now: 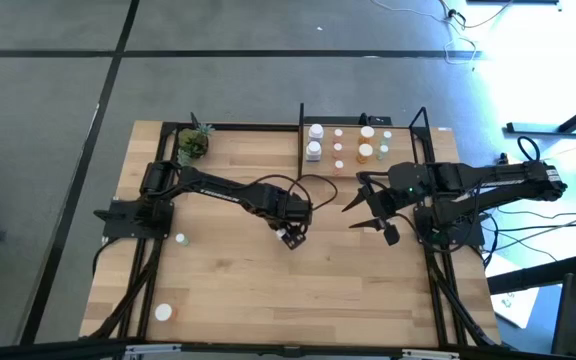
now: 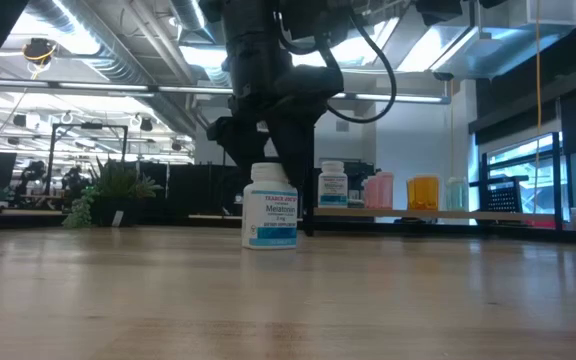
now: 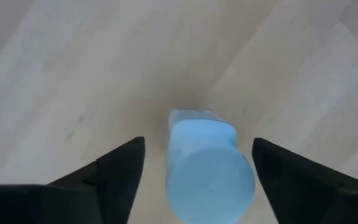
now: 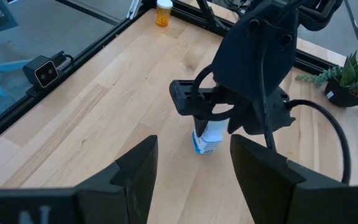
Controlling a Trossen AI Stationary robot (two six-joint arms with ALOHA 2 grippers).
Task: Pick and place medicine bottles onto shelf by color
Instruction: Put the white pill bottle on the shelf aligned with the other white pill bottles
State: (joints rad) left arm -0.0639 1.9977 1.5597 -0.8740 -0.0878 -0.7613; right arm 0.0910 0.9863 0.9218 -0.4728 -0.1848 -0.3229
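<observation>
A white medicine bottle (image 2: 270, 206) with a blue-printed label stands upright on its base at the middle of the table (image 1: 238, 290). My left gripper (image 3: 197, 142) points down over it, open. One finger stands on each side of the bottle's cap (image 3: 207, 174), with a gap on both sides. My right gripper (image 1: 368, 213) hangs open and raised at the table's right, holding nothing. The shelf (image 1: 408, 160) at the far right carries white, pinkish, orange and pale green bottles standing in rows.
A small potted plant (image 1: 194, 143) sits at the far left corner. A pale bottle (image 1: 180, 239) stands near the left arm's base. An orange bottle with a white cap (image 4: 163, 12) is near the front left corner. Bare wood lies along the table's near side.
</observation>
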